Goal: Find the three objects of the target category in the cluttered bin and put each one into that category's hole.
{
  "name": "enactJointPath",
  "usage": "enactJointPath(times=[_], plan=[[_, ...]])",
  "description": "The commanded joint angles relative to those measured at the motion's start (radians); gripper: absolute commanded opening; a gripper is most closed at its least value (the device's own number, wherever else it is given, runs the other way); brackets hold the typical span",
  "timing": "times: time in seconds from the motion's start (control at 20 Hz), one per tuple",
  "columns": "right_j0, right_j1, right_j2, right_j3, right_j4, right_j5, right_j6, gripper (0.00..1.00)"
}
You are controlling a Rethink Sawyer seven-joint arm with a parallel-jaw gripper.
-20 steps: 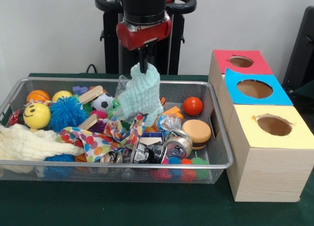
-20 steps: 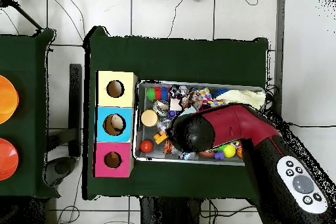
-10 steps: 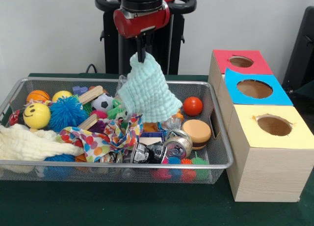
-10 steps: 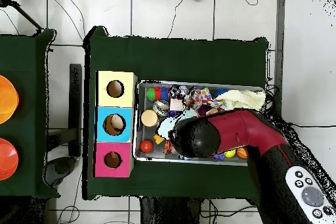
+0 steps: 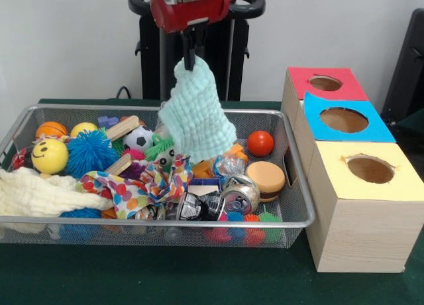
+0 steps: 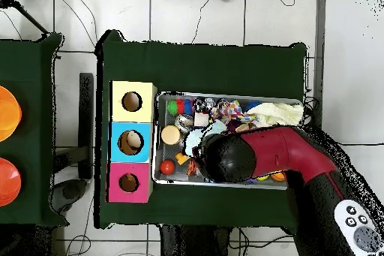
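My gripper [image 5: 189, 58] is pinched tight on the top corner of a pale green cloth [image 5: 196, 116], and the cloth hangs straight down from it, flaring wide at the bottom. Its lower edge dangles just above the clutter in the middle of the wire bin [image 5: 297, 212], in front of a soccer ball [image 5: 139, 138] and an orange block [image 5: 233, 150]. From above, my red arm [image 6: 281, 155] covers much of the bin, with only a bit of the cloth peeking out beside it. To one side of the cloth sits a red ball [image 5: 260, 143] and a tan round toy burger; to the other, a blue spiky ball [image 5: 91, 152], a yellow smiley ball [image 5: 50, 156] and a cream cloth [image 5: 40, 195] draped over the corner. A spotted cloth [image 5: 142, 184] lies at the front. Beside the bin stand three boxes with holes: red [image 5: 324, 83], blue [image 5: 344, 120], yellow [image 5: 370, 170].
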Motion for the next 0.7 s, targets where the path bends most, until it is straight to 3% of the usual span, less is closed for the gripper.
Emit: enactJointPath(times=[0.05, 0.35, 0.7], plan=[[0.027, -0.072, 0.019, 0.053, 0.058, 0.035, 0.008, 0.0], [0.105, -0.09, -0.016, 0.07, 0.077, -0.001, 0.1, 0.0], [0.156, -0.086, -0.056, 0.074, 0.092, -0.033, 0.126, 0.0]])
